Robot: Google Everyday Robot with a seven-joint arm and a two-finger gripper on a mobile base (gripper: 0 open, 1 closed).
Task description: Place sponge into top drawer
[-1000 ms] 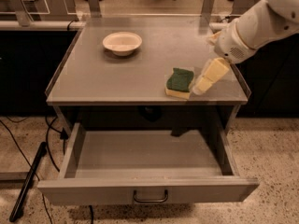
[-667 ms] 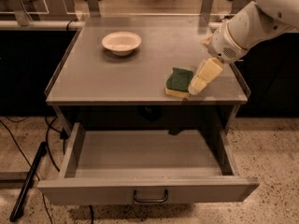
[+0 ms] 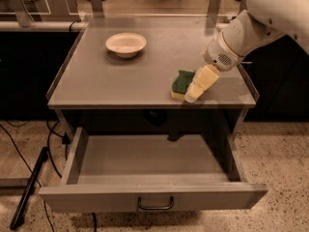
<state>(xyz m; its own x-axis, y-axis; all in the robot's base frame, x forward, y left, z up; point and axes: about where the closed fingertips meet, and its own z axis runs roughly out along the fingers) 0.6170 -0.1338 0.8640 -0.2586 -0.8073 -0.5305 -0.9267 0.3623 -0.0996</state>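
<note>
The sponge (image 3: 181, 83), dark green on top with pale yellow foam below, lies on the grey table top (image 3: 120, 76) near its front right edge. My gripper (image 3: 193, 94) reaches down from the upper right, and its cream fingers (image 3: 203, 81) lie against the sponge's right side. The top drawer (image 3: 154, 170) is pulled fully open below the table top. Its flat front panel carries a small dark bar handle (image 3: 155, 204). The drawer's inside is bare.
A cream round bowl (image 3: 126, 44) stands at the back left of the table top. A dark pole (image 3: 29, 190) and cables lie on the floor at the left. Glass partitions stand behind the table.
The arm has shifted slightly down and to the left, and the fingers have stayed at the sponge's right side. The sponge and drawer have not moved.
</note>
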